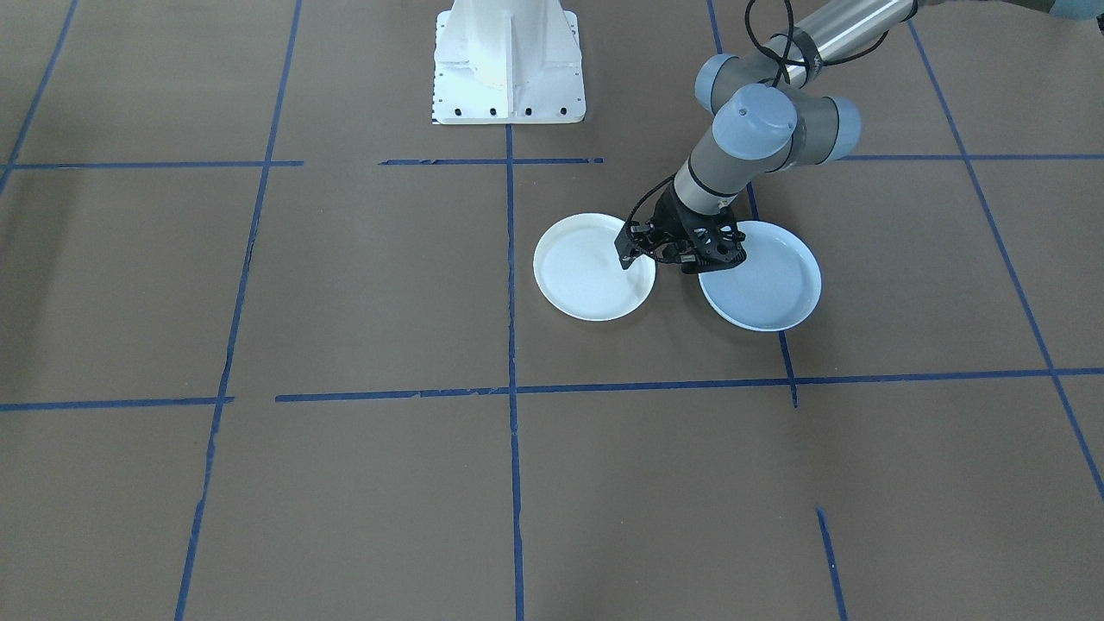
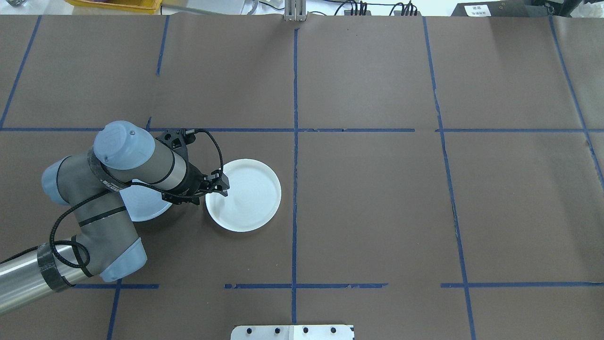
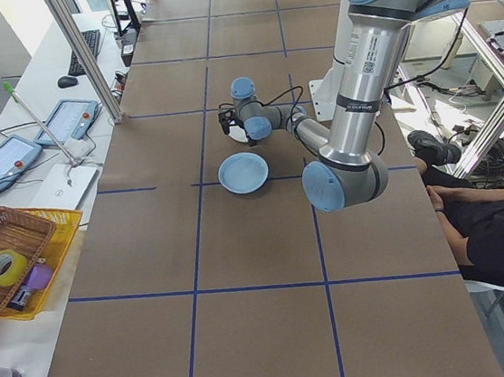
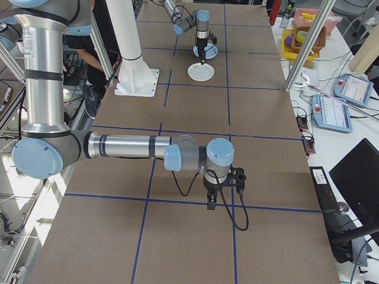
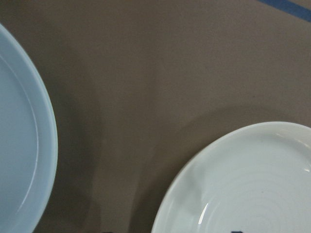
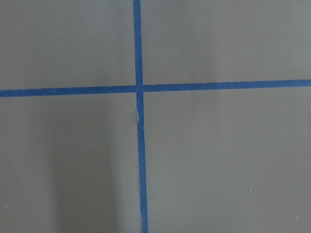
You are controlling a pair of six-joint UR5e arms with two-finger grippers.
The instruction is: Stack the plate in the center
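Light blue plate (image 1: 763, 289) rests on the table (image 1: 362, 285) just beside the ripple-ringed plate (image 1: 591, 269). You have the left pincer (image 1: 645, 250) poised at the ringed plate's rim; whether it grips is unclear. Next: grip, lift, stack onto the blue.

The left arm (image 2: 118, 189) hides most of the light blue plate (image 2: 141, 208) from overhead. The right gripper (image 4: 220, 198) is too small to judge its jaws

Two plates lie side by side on the surface (image 2: 377, 212), apart: the rippled plate (image 2: 245, 196) nearer its middle, the plain plate (image 2: 144, 205) toward the robot's left. The left hand (image 2: 218, 185) hangs over the rippled plate's rim.
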